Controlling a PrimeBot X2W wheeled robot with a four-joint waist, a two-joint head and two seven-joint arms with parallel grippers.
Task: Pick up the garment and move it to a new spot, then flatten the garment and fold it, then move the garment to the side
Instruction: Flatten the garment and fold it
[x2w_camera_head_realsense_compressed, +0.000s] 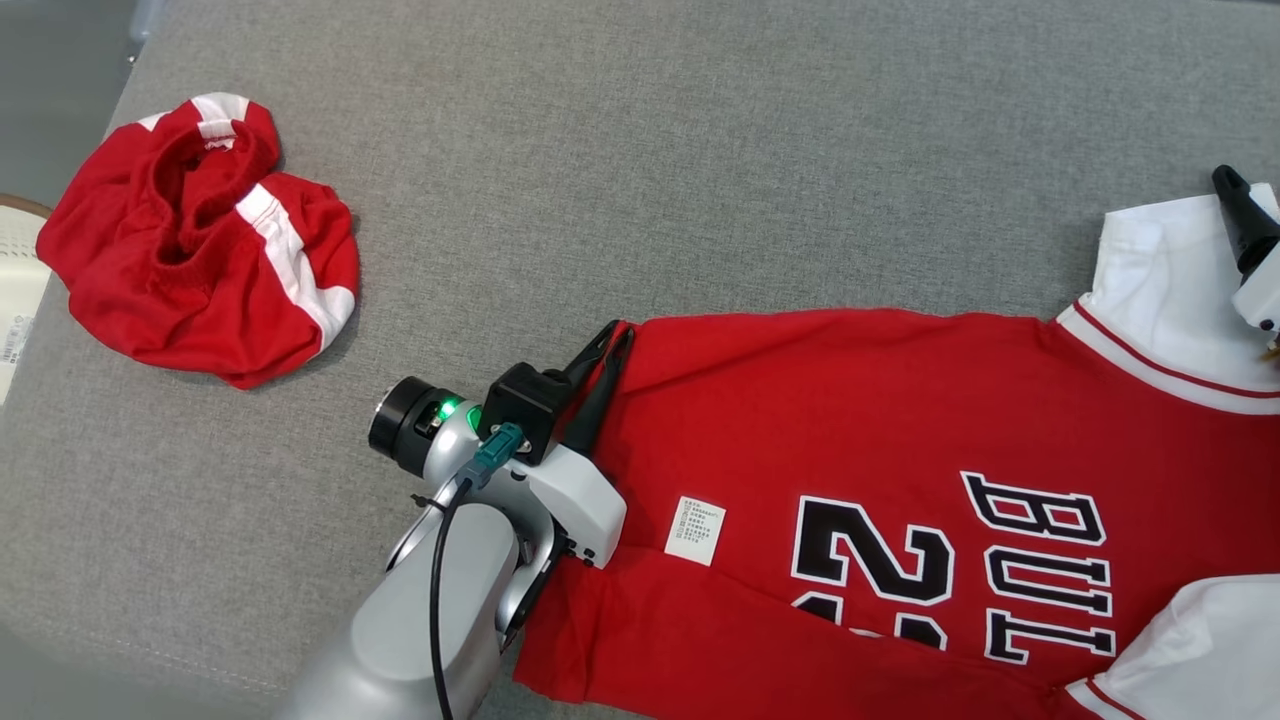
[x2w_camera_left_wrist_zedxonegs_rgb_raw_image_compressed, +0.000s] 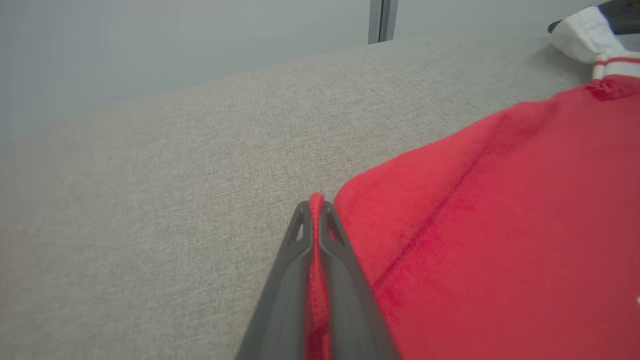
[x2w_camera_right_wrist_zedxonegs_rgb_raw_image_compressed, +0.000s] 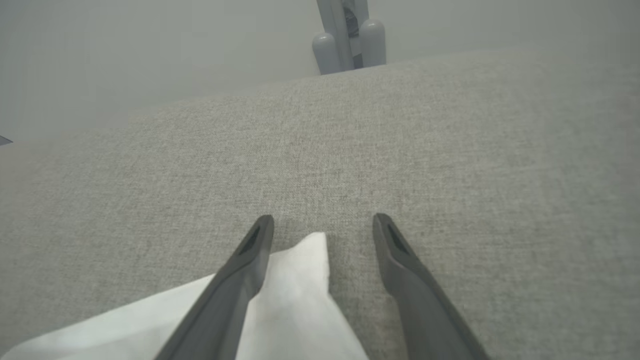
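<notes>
Head view: the garment (x2w_camera_head_realsense_compressed: 900, 420), a red jersey with white sleeves and black lettering, lies spread flat on the grey surface (x2w_camera_head_realsense_compressed: 700, 150), occupying the lower right of the frame. Its hem end points toward the left gripper (x2w_camera_head_realsense_compressed: 612, 338); its sleeve end points toward the right gripper (x2w_camera_head_realsense_compressed: 1238, 205). A small white label (x2w_camera_head_realsense_compressed: 695, 530) lies on the red fabric near the hem.

Left gripper: the jaws are closed on the far corner of the garment's hem. In the left wrist view a thin ridge of red fabric runs between the two dark fingers (x2w_camera_left_wrist_zedxonegs_rgb_raw_image_compressed: 287, 280) and protrudes slightly past their tips. The rest of the red body extends to the right of the fingers in that view and rests on the surface.

Right gripper: the jaws stand wide apart. In the right wrist view the pointed tip of the white sleeve (x2w_camera_right_wrist_zedxonegs_rgb_raw_image_compressed: 300, 290) lies between the two fingers, closer to the one on that view's left, which overlaps the sleeve. Whether either finger touches the fabric cannot be determined.

A crumpled red-and-white cloth (x2w_camera_head_realsense_compressed: 200, 240) lies at the upper left of the surface in the head view, well apart from the garment.
</notes>
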